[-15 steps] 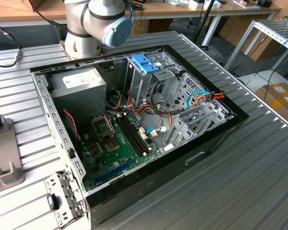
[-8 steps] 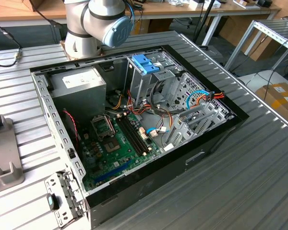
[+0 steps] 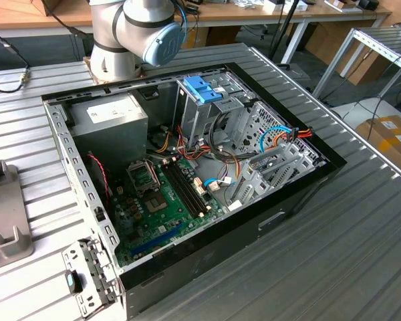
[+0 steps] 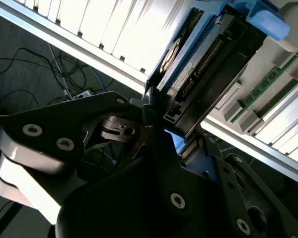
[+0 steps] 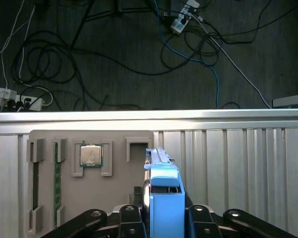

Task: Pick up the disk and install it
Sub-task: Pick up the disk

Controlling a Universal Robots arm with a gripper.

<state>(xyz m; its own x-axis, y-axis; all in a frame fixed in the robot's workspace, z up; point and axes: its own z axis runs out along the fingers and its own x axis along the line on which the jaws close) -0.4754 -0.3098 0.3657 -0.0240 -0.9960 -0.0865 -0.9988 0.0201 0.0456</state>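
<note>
The gripper (image 5: 165, 220) is clamped tight on the disk (image 5: 165, 191), gripping its sides, blue end tab outward. It holds the disk on edge over the ribbed table (image 5: 238, 163), just beside a grey tray (image 5: 119, 198) carrying a chip (image 5: 91, 155) and memory sticks (image 5: 56, 173). Past the table's edge cables (image 5: 64, 64) sprawl on the floor, and in the exterior view the open computer case (image 3: 301, 194) lies on the table.

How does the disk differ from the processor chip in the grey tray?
The disk is held on edge between the jaws; the processor chip lies flat in a recess of the grey tray. The disk shows blue plastic; the chip is silvery with a green rim. Both are rectangular.
</note>
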